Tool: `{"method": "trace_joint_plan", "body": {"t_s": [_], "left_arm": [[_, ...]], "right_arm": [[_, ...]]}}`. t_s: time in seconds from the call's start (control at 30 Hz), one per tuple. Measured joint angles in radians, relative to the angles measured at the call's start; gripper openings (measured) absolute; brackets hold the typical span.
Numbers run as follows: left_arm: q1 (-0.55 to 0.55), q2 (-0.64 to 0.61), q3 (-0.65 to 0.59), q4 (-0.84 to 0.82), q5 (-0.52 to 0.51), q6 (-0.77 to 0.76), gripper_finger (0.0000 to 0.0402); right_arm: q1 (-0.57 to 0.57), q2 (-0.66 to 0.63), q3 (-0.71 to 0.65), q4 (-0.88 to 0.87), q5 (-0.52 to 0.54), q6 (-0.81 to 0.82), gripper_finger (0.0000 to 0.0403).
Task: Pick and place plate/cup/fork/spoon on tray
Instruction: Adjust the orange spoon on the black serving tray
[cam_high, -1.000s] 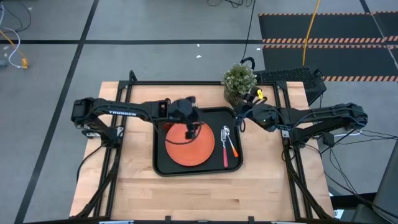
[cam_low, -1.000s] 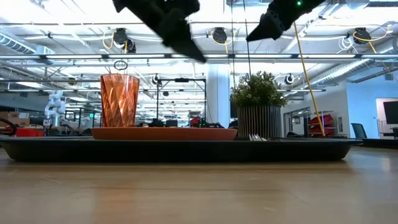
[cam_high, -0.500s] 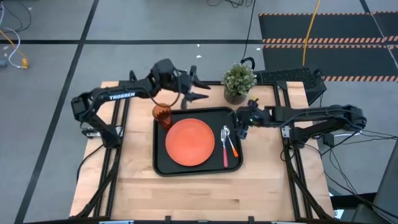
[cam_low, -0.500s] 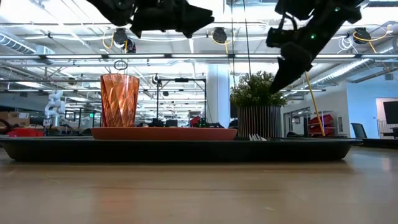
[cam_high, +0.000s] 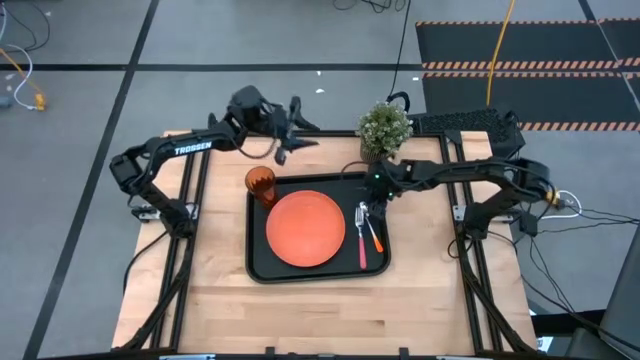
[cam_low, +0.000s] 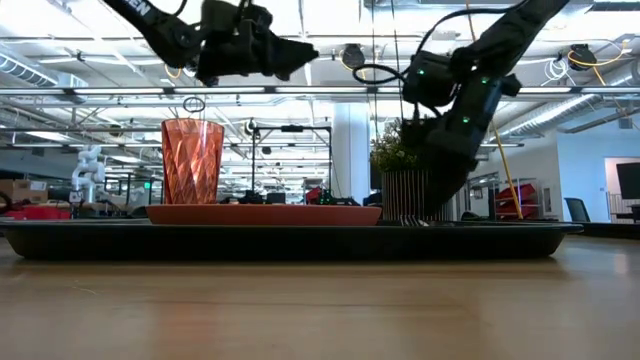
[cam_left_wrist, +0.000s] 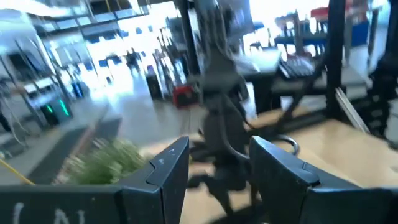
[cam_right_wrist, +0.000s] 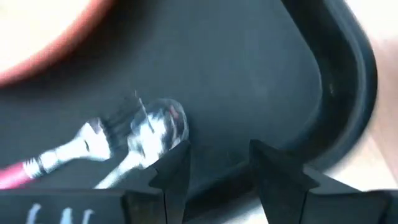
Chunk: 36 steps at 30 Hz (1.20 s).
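The black tray (cam_high: 258, 262) lies mid-table. On it lie the orange plate (cam_high: 305, 229) and, at its right, the fork (cam_high: 362, 247) with a pinkish-red handle and the spoon (cam_high: 373, 235) with an orange handle. The amber cup (cam_high: 260, 184) stands upright at the tray's far left corner. My right gripper (cam_high: 378, 197) is open and low over the tray's far right corner; its wrist view shows the spoon's bowl (cam_right_wrist: 165, 124) and the fork's tines (cam_right_wrist: 121, 118) just ahead of its fingers. My left gripper (cam_high: 300, 135) is open and empty, high above the table's far edge.
A potted green plant (cam_high: 384, 130) stands on the table just beyond the tray's far right corner, close behind my right arm. Bare wooden table (cam_high: 320, 310) lies on the tray's near side. The low view shows the plant (cam_low: 412, 175) beside my right gripper (cam_low: 440, 185).
My left gripper has risen from above the plate and gone toward the table's far edge and a little left, turning level. My right gripper has gone almost straight down, to the tray's far right corner above the spoon and fork. The objects have kept still.
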Motion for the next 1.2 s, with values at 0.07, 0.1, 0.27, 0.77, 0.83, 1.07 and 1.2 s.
{"method": "trace_joint_plan", "body": {"t_s": [0.07, 0.1, 0.27, 0.77, 0.83, 1.07, 1.2], "left_arm": [[0.033, -0.002, -0.012, 0.082, 0.036, -0.07, 0.0172], [0.046, -0.001, -0.016, 0.108, 0.057, -0.103, 0.0172], [0.084, -0.001, -0.033, 0.135, 0.097, -0.14, 0.0172], [0.097, -0.001, -0.037, 0.065, 0.097, -0.173, 0.0172], [0.097, 0.0, -0.037, 0.052, 0.097, -0.173, 0.0172], [0.097, -0.001, -0.037, 0.03, 0.096, -0.161, 0.0172], [0.097, -0.001, -0.037, 0.017, 0.096, -0.148, 0.0172]], "right_arm": [[-0.001, 0.023, 0.015, 0.044, -0.027, -0.015, 0.0157], [-0.001, 0.031, 0.02, 0.059, -0.041, -0.02, 0.0157], [-0.007, 0.045, 0.045, 0.085, -0.044, -0.052, 0.0157], [-0.027, 0.133, 0.045, 0.133, 0.011, -0.121, 0.0157], [-0.021, 0.158, 0.045, 0.15, 0.01, -0.126, 0.0157], [-0.01, 0.169, 0.045, 0.144, 0.01, -0.128, 0.0157], [-0.01, 0.135, 0.045, 0.15, 0.011, -0.146, 0.0157]]}}
